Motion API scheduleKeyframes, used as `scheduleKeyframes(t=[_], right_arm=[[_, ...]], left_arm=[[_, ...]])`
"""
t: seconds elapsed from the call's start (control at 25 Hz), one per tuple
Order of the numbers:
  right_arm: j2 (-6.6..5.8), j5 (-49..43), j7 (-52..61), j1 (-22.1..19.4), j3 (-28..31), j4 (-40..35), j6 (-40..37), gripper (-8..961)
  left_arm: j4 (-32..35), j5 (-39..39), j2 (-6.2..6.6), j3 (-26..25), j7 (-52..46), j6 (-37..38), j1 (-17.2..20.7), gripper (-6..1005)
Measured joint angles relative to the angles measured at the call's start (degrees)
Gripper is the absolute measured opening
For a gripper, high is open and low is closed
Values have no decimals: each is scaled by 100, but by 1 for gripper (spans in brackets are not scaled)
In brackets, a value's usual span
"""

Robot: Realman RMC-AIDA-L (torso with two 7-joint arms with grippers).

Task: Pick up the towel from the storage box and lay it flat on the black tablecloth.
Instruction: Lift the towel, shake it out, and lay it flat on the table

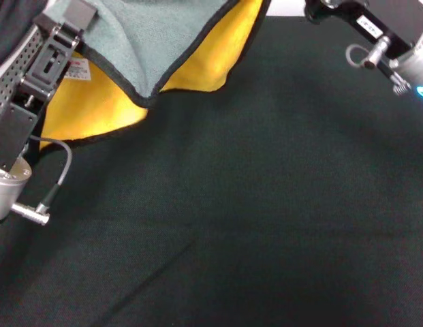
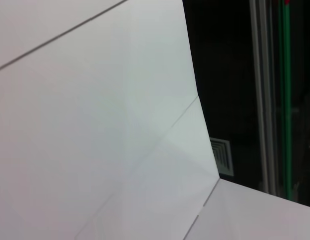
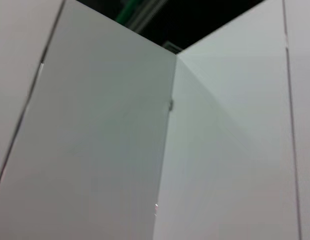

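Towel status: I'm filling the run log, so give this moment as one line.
towel: hanging folded above tablecloth, not flat | left arm: at towel's edge | right arm: far side, holding towel | box: not in view

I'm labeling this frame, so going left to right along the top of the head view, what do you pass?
Left arm → towel → bare black tablecloth → right arm.

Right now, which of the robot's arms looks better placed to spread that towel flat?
Probably neither. The left gripper is right against the yellow-and-grey plush towel, which hangs bunched above the black tablecloth; the right gripper holds it too, just out of view.
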Motion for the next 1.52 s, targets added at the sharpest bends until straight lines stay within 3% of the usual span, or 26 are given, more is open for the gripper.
scheduleKeyframes(t=[0.56,0.92,1.28,1.52], right_arm=[[0,-33,-25,-210,-505,211,61,18],[0,-43,3,-234,-561,235,293,19],[2,-289,54,-138,-993,88,545,20],[1,-551,103,-237,-1006,-102,1006,244]], left_arm=[[98,-4,7,19,-138,-10,-30,83],[99,8,7,32,-144,-18,-3,72],[97,33,5,40,-157,-30,-44,68],[90,22,-1,37,-118,-37,-47,68]])
